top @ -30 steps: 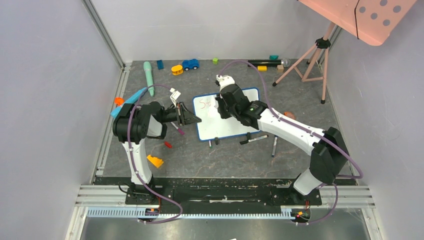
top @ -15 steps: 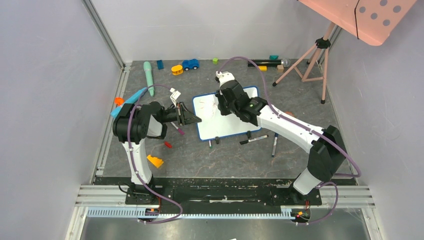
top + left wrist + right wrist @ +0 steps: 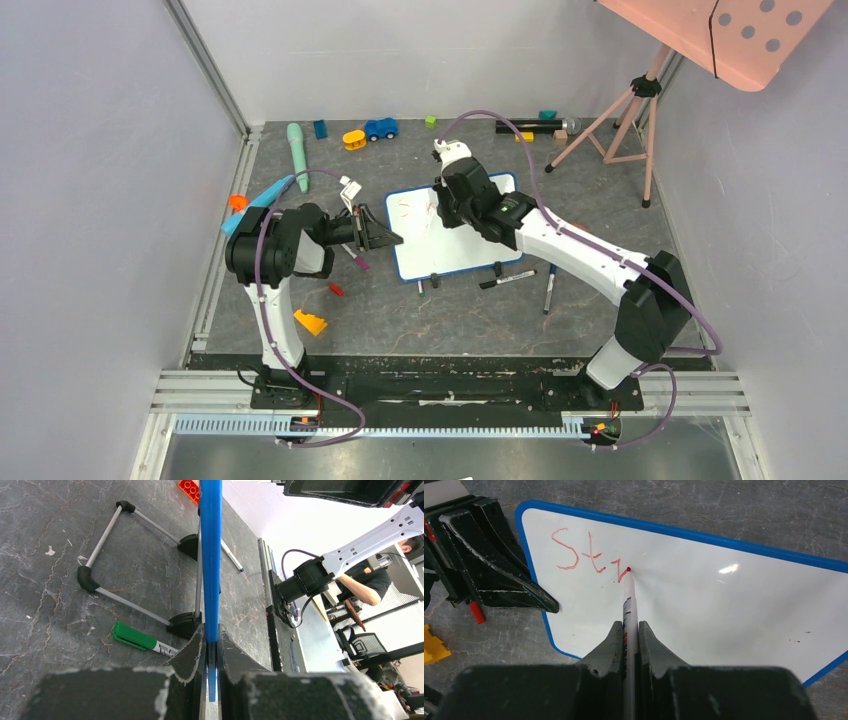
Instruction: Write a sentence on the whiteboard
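Only thing you can actually read here is the red handwriting (image 3: 585, 555) near one corner of your whiteboard (image 3: 734, 620): "St" plus a third letter that looks like an "r". The red marker (image 3: 628, 605) has some print on its barrel, but it's too small to make out.
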